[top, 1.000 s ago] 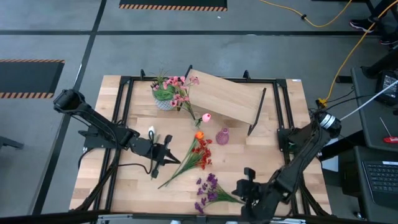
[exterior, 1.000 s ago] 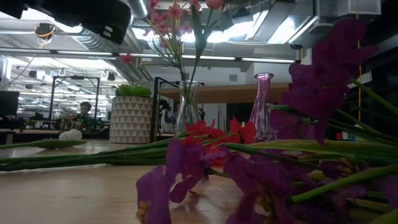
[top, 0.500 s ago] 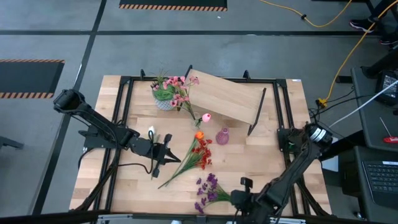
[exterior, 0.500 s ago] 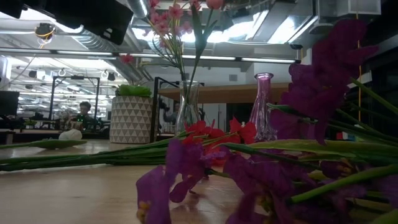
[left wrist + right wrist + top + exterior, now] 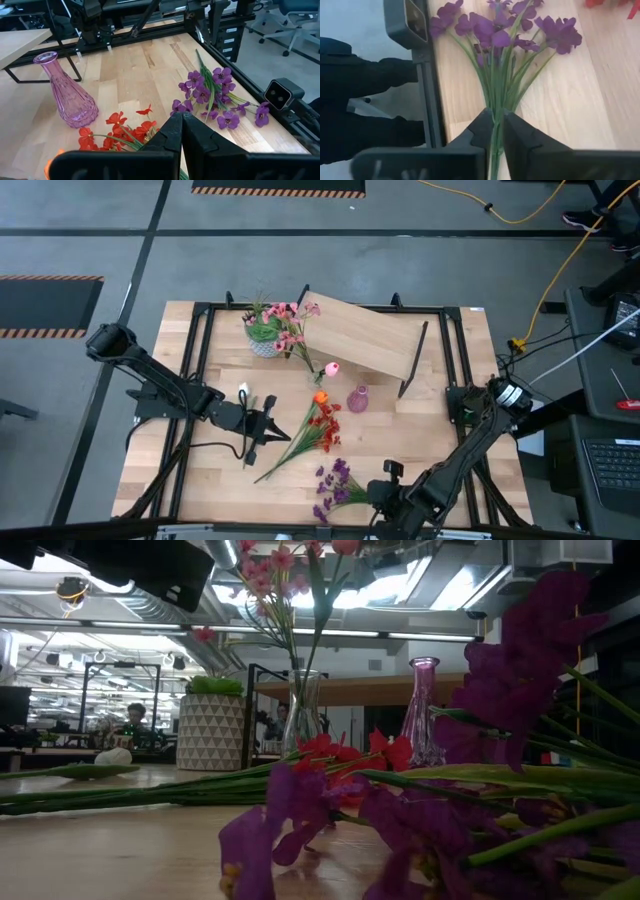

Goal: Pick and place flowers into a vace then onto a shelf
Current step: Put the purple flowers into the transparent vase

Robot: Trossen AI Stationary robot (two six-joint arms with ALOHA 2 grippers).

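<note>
The purple sprays lie flat near the table's near edge. My right gripper is above their stem end, slightly open. The red-orange bunch lies mid-table, its stems slanting toward the near left. My left gripper is shut just over those stems. A pink glass vase stands upright beside the bunch. A clear vase holds the pink cluster. Single orange and white blooms lie nearby. The shelf stands at the far side. My right gripper hovers over the purple sprays' gathered green stems, below the blooms. The fingers come in from the table's right and are still above the stems. The sprays rest on the tabletop. My left gripper's shut tips are over the red-orange bunch's stems, not touching them.
A white patterned pot with a green plant stands at the far left beside the shelf. A small grey camera sits on the black frame rail at the near edge, close to the purple blooms. Bare wood lies right of the pink vase.
My right arm has swung in along the near edge toward the table's left, bringing its gripper closer to the purple sprays' stem end. The flowers and vases lie as before.
</note>
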